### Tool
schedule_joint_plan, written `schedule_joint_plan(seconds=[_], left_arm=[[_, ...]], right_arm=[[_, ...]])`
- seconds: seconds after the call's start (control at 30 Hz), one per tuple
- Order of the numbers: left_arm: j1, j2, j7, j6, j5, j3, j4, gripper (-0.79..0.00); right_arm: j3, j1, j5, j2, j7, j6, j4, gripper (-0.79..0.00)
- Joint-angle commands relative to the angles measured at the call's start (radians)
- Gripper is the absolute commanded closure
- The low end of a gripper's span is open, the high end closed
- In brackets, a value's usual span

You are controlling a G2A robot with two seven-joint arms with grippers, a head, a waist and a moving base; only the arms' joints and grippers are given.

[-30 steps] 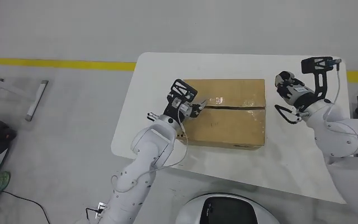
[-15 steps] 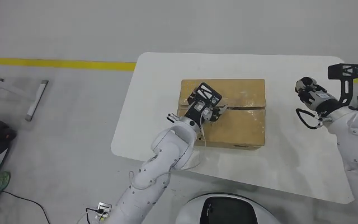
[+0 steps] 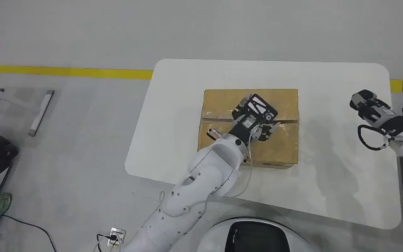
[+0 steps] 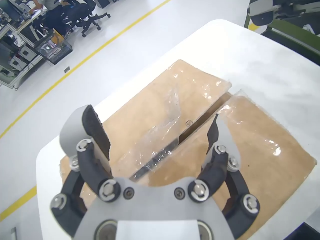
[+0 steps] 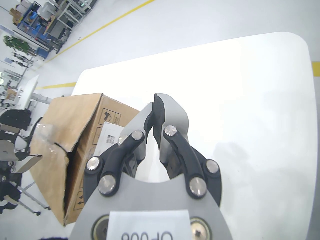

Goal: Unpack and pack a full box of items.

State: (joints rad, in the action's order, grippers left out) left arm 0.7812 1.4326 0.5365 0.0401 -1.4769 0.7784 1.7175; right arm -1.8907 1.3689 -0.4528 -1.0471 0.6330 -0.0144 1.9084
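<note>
A brown cardboard box [image 3: 277,101] sits mid-table, its two top flaps meeting at a dark seam [image 4: 200,119] with torn clear tape. My left gripper [image 3: 261,120] hovers over the seam near the box's middle, open, with nothing between its fingers [image 4: 96,131]. In the left wrist view the box [image 4: 257,136] lies just beneath that gripper [image 4: 155,128]. My right gripper [image 3: 371,120] is off at the table's right edge, well clear of the box. Its own view has it [image 5: 153,112] shut and empty, with the box [image 5: 67,123] beyond it.
The white table [image 3: 340,183] has bare room to the right of and in front of the box. A yellow floor line [image 3: 75,72] runs behind the table. A grey bar [image 3: 41,112] lies on the floor at the left.
My left gripper has travelled to the right along the box top, from its left edge to the middle of the seam. My right arm has drawn back to the right, away from the box.
</note>
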Motion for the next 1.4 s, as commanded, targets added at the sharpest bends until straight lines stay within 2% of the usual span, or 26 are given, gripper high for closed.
schedule_joint_plan(seconds=[0.0, 0.13, 0.33, 0.37, 0.4, 0.5, 0.57, 0.67, 0.7, 0.73, 0.87, 1.0, 1.17, 1.37], left_arm=[[0.016, -0.002, 0.028, -0.016, 0.0, 0.025, 0.033, -0.785], [0.078, -0.015, 0.073, -0.065, -0.032, 0.111, 0.106, -0.785], [0.216, -0.04, 0.119, -0.144, -0.089, 0.281, 0.231, -0.785], [0.239, -0.044, 0.121, -0.149, -0.1, 0.307, 0.249, -0.785], [0.261, -0.047, 0.122, -0.156, -0.107, 0.332, 0.267, -0.785], [0.321, -0.054, 0.123, -0.167, -0.121, 0.396, 0.307, -0.785], [0.353, -0.058, 0.117, -0.176, -0.119, 0.434, 0.324, -0.785], [0.387, -0.06, 0.104, -0.182, -0.111, 0.474, 0.343, -0.785], [0.395, -0.061, 0.101, -0.185, -0.109, 0.487, 0.346, -0.785], [0.401, -0.062, 0.097, -0.185, -0.111, 0.497, 0.348, -0.785], [0.412, -0.064, 0.087, -0.174, -0.109, 0.533, 0.348, -0.785], [0.409, -0.065, 0.08, -0.162, -0.097, 0.557, 0.343, -0.785], [0.403, -0.066, 0.07, -0.143, -0.075, 0.586, 0.325, -0.785], [0.397, -0.067, 0.062, -0.119, -0.055, 0.609, 0.306, -0.785]], right_arm=[[-0.01, -0.004, 0.04, 0.002, 0.031, -0.009, 0.009, 0.0], [0.007, -0.009, 0.047, 0.005, 0.053, -0.029, 0.041, 0.0], [0.095, -0.058, 0.073, 0.007, 0.093, -0.04, 0.076, 0.0], [0.108, -0.075, 0.09, 0.007, 0.109, -0.038, 0.079, 0.0], [0.12, -0.094, 0.103, 0.008, 0.127, -0.041, 0.081, -0.068], [0.155, -0.167, 0.23, 0.009, 0.203, -0.025, 0.053, -0.123], [0.18, -0.228, 0.289, 0.013, 0.279, -0.001, 0.029, -0.108], [0.241, -0.315, 0.256, 0.015, 0.297, 0.012, -0.007, -0.074], [0.27, -0.34, 0.201, 0.016, 0.285, 0.024, -0.022, -0.058], [0.308, -0.364, 0.177, 0.014, 0.28, 0.038, -0.038, 0.0], [0.433, -0.489, 0.178, 0.004, 0.315, 0.114, -0.127, 0.0], [0.562, -0.6, 0.105, -0.003, 0.404, 0.116, -0.207, 0.0], [0.643, -0.64, 0.058, -0.006, 0.473, 0.104, -0.255, 0.0], [0.645, -0.638, 0.008, 0.003, 0.535, 0.11, -0.243, 0.0]])
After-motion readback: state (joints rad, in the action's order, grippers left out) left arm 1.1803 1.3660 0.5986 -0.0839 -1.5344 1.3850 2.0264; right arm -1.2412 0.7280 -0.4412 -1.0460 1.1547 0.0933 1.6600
